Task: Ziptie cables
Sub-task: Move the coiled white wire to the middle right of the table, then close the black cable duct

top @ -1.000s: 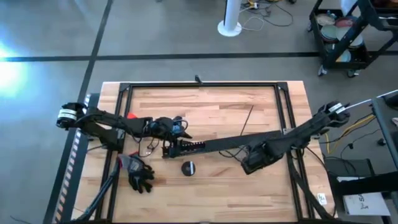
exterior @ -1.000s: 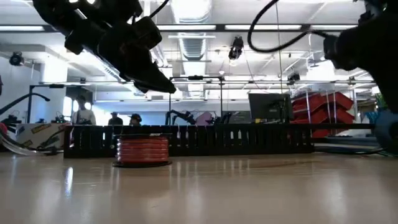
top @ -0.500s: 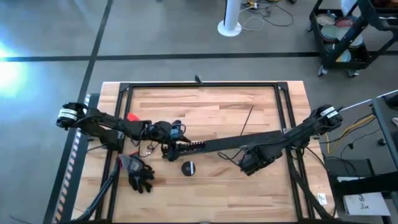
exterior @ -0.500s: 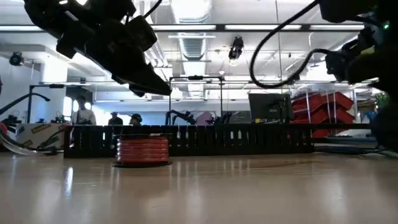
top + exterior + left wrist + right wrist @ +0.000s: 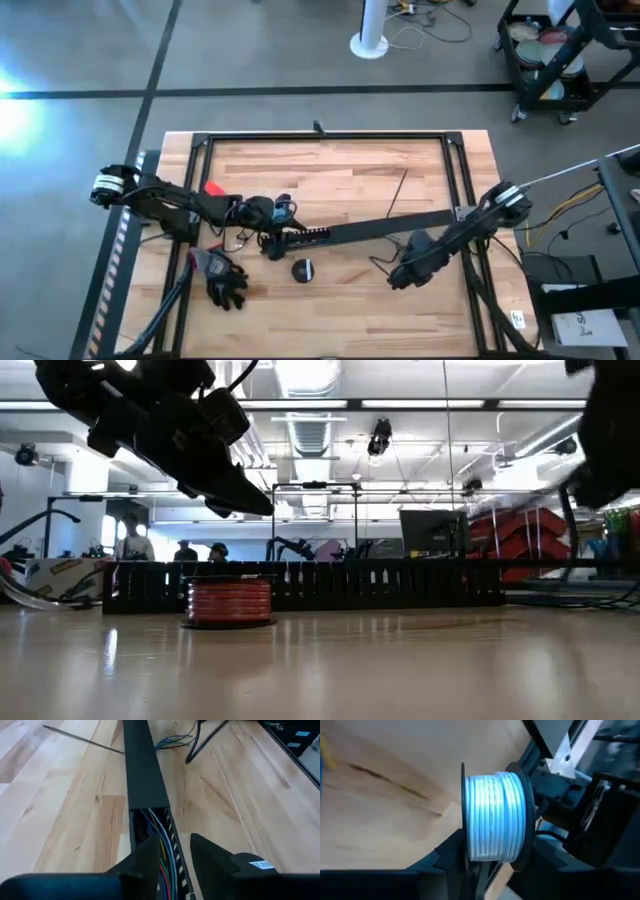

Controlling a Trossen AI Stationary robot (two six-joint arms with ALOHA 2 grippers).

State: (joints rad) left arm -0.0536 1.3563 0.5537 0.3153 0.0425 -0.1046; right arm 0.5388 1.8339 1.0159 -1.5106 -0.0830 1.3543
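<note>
I can read no text anywhere in these views. On my left wrist camera, a small white label sits on the round black object on the table at the lower right of the frame, with dark print too small to make out. From above, a white tag at the table's lower right edge and white sheets beyond it show marks I cannot read either.
</note>
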